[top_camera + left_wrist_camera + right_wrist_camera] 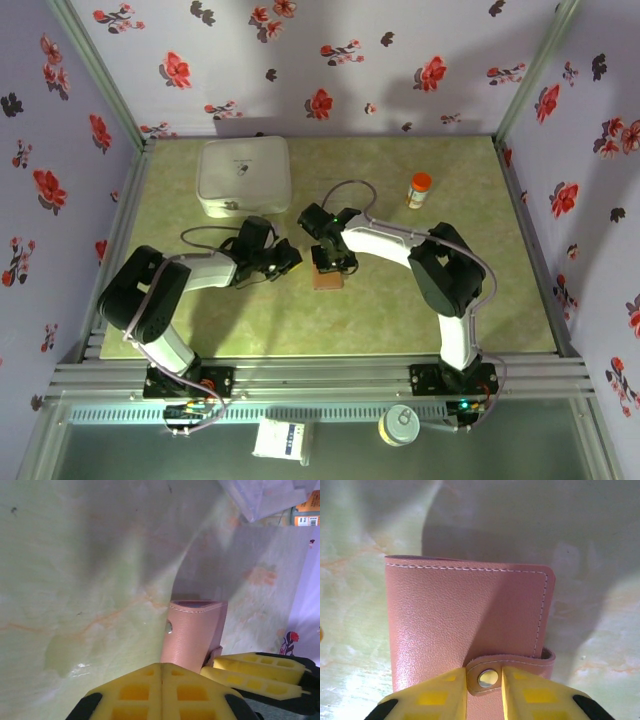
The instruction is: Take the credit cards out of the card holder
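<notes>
The card holder [327,277] lies closed on the green table, tan-pink leather with white stitching and a snap strap [488,678]. My right gripper [485,680] sits low over it, its yellow fingers [440,692] pressed against both sides of the strap's tab around the metal snap. My left gripper [161,667] is just left of the holder [195,635], its jaws pressed together with nothing between them and their tips a little short of the leather. The right gripper's fingers [260,672] also appear beside the holder in the left wrist view. The credit cards are hidden inside the closed holder.
A white rounded box [244,175] stands at the back left. An orange-capped bottle [419,190] stands at the back right. Flowered walls enclose the table on three sides. Both arms meet at the table's middle.
</notes>
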